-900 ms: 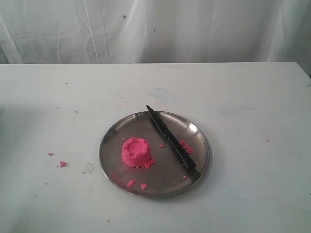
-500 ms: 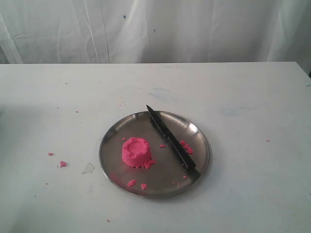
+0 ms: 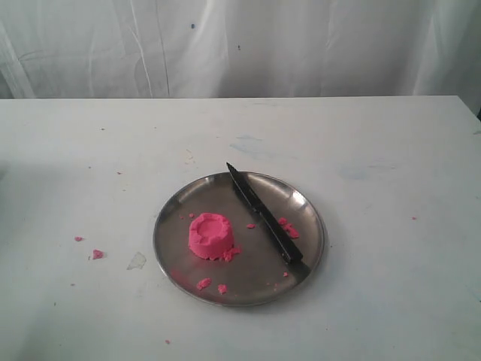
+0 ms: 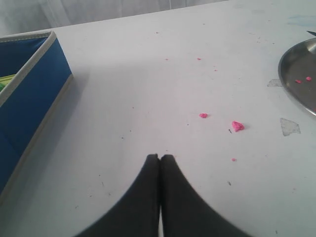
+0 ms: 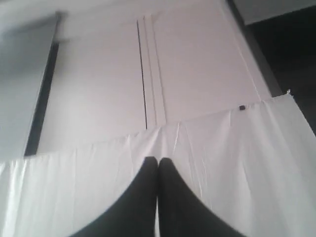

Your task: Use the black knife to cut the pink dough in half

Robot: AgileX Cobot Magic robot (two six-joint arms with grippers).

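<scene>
The pink dough [image 3: 211, 235] is a squat round mound with a dented top, standing on the left part of a round steel plate [image 3: 301, 203]. The black knife [image 3: 264, 219] lies flat across the plate's right half, tip toward the back rim and handle toward the front right. Neither arm shows in the exterior view. My left gripper [image 4: 160, 157] is shut with nothing in it, low over bare table well to the left of the plate's rim [image 4: 291, 74]. My right gripper [image 5: 158, 160] is shut and empty, pointed at the white curtain and wall, away from the table.
Small pink crumbs [image 3: 96, 254] lie on the table left of the plate, and more crumbs [image 3: 288, 228] on the plate beside the knife. A blue fabric box with a pale rim [image 4: 29, 98] stands at the table's left side. A white curtain [image 3: 240, 45] hangs behind the table.
</scene>
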